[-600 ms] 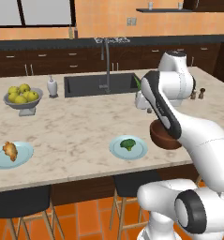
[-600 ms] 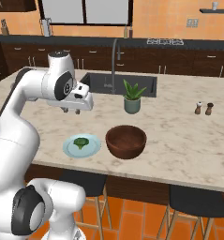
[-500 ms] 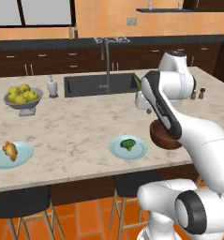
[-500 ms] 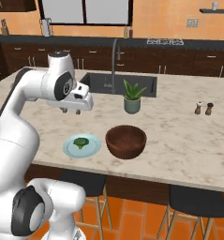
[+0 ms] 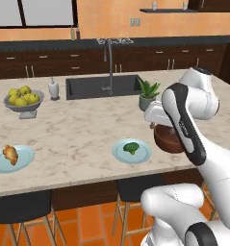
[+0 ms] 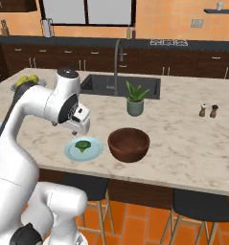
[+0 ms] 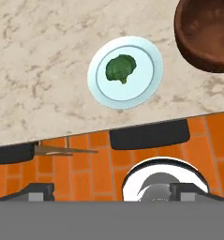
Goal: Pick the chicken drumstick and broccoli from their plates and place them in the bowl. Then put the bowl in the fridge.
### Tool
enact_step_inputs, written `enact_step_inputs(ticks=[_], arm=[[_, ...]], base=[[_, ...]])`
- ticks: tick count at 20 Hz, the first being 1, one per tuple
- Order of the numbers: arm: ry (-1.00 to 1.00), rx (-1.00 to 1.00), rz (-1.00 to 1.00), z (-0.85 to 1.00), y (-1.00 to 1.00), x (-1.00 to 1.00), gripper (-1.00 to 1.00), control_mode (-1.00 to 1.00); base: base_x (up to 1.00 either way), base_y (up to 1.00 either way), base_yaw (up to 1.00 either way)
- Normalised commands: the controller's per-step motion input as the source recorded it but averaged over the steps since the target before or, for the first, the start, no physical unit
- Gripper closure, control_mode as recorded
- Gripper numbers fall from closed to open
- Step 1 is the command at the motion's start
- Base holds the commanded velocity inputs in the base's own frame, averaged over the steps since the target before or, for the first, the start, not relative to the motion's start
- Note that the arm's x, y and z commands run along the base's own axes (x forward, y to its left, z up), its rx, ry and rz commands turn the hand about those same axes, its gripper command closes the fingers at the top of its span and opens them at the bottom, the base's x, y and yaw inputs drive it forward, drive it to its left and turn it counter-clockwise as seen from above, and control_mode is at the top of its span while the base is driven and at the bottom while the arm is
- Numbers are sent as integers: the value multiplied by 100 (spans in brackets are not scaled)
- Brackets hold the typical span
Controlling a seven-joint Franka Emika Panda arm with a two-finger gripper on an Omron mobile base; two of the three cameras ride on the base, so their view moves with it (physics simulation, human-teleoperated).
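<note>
Marble counter edge first: my gripper (image 6: pixel 79 128) hangs above it, fingers spread wide and holding nothing. Below sits the broccoli (image 7: pixel 121 68) on its plate (image 7: pixel 146 89), the bowl (image 6: pixel 129 143) just beside and empty. Far left, the chicken drumstick (image 5: pixel 11 153) lies on its plate (image 5: pixel 24 162). I judge nothing done yet. No readable writing anywhere.

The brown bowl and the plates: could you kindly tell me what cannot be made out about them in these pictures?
- Bowl: in the left base view the arm covers part of it, so its inside is partly hidden; the hand view cuts it at the top right corner.
- Drumstick plate: cut by the left edge of the left base view.
- Broccoli: too small there to tell stem from floret.
</note>
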Motion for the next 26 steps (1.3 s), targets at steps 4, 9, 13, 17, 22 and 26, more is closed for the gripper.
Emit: enact_step_inputs(ticks=[4, 9, 13, 17, 22, 26], arm=[[2, 26, -27, -54, 0, 0, -100, -100], [3, 22, -14, -46, 0, 22, -100, -100], [14, 1, -15, -27, 5, 55, -100, -100], [13, -2, -20, -15, 11, 55, -100, -100], [2, 0, -14, -36, 0, 46, -100, -100], [11, 3, -10, -42, 0, 18, -100, -100]], base=[[0, 0, 0], [0, 0, 0], [0, 0, 0], [0, 0, 0], [0, 0, 0], [0, 0, 0]])
